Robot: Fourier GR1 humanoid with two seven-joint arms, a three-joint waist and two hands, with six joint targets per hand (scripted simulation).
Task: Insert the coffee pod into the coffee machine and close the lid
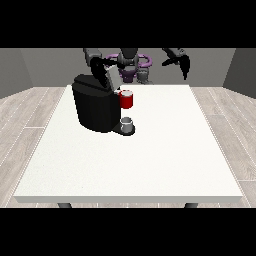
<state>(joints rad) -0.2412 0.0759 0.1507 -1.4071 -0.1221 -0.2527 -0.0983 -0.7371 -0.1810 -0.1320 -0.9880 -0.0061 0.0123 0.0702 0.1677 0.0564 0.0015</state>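
Note:
The black coffee machine (95, 107) stands on the table's left half. Its grey lid (111, 78) is tilted up at the top. A red pod holder (127, 100) sticks out of its front, above a small grey cup (128, 123) on the drip tray. No separate coffee pod shows. The hand at the view's left (101, 66) is right at the raised lid, dark against the machine. The hand at the view's right (183, 63) is held up in the air beyond the table's far edge, its fingers hanging relaxed and holding nothing.
The white table (165, 155) stretches wide in front of and to the right of the machine. The robot's torso (129, 67) stands behind the far edge. Wooden floor surrounds the table.

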